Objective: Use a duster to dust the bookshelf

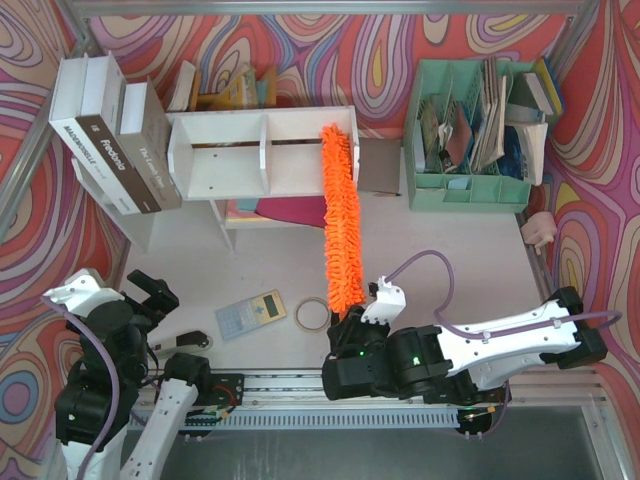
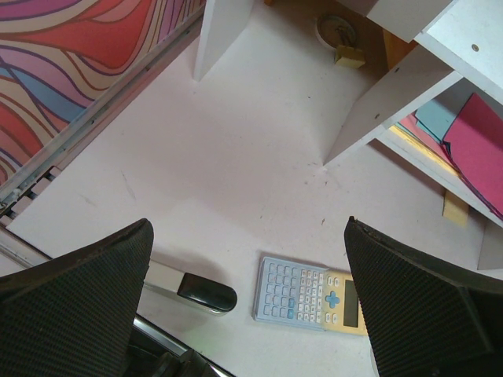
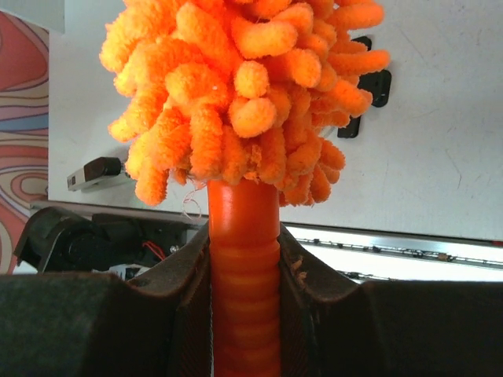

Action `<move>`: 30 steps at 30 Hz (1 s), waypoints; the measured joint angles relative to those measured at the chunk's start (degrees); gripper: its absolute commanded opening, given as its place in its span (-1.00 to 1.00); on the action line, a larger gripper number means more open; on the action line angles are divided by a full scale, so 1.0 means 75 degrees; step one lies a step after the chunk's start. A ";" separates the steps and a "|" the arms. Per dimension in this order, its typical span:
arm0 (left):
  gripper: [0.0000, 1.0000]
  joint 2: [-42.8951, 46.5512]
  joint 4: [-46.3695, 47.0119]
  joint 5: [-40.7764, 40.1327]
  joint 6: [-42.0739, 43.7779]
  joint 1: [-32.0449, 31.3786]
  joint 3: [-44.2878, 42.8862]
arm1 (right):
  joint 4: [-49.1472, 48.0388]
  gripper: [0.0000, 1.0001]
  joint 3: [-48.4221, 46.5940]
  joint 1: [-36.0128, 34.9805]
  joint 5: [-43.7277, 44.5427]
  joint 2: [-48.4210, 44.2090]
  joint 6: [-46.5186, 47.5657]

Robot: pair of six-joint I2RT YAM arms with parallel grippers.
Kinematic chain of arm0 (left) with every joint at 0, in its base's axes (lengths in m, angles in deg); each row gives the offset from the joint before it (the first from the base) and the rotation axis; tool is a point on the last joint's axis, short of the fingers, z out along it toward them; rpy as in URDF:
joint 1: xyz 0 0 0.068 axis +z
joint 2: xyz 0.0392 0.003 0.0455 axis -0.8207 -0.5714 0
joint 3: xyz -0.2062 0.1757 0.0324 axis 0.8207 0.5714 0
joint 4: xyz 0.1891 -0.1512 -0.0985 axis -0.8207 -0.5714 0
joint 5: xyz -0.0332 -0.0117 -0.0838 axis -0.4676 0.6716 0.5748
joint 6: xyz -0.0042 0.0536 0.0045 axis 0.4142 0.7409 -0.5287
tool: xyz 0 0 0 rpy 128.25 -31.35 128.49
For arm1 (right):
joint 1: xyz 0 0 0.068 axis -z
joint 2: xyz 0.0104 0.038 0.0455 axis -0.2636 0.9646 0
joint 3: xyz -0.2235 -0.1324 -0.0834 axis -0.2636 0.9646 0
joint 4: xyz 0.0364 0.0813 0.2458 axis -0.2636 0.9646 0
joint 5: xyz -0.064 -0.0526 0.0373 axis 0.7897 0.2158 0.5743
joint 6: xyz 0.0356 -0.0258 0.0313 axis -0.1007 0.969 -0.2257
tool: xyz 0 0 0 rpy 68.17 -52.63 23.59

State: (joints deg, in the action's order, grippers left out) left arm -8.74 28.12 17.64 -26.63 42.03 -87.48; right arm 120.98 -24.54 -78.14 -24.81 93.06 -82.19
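Right wrist: right gripper (image 3: 244,267) pinches ribbed handle of fluffy duster (image 3: 244,102); left gripper (image 2: 247,228) gapes wide.

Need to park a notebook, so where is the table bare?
Bare tabletop lies right of the duster, below the mint-green organizer. A second patch sits between the bookshelf and the calculator. It is crowded at the near edge: calculator, tape roll.
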 measured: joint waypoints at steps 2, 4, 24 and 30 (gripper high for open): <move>0.97 0.0000 0.0000 0.0000 0.0003 0.0000 0.0000 | 0.0085 -1.00 -0.0012 0.0000 0.0073 0.0003 -0.0012; 0.96 0.0000 0.0000 0.0000 0.0003 0.0000 0.0000 | 0.0114 -1.00 -0.0102 0.0000 0.0114 0.0003 0.0035; 0.97 0.0000 0.0000 -0.0003 0.0003 0.0000 0.0000 | -0.0090 -1.00 -0.0580 0.0000 0.0163 -0.0172 0.0460; 0.97 0.0000 0.0000 0.0000 0.0000 0.0000 0.0000 | -0.0458 -1.00 -0.0009 0.0003 -0.0117 -0.0038 0.0551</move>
State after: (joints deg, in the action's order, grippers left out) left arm -8.74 28.12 17.64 -26.63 42.03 -87.48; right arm 117.54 -24.61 -78.12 -25.68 92.78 -78.06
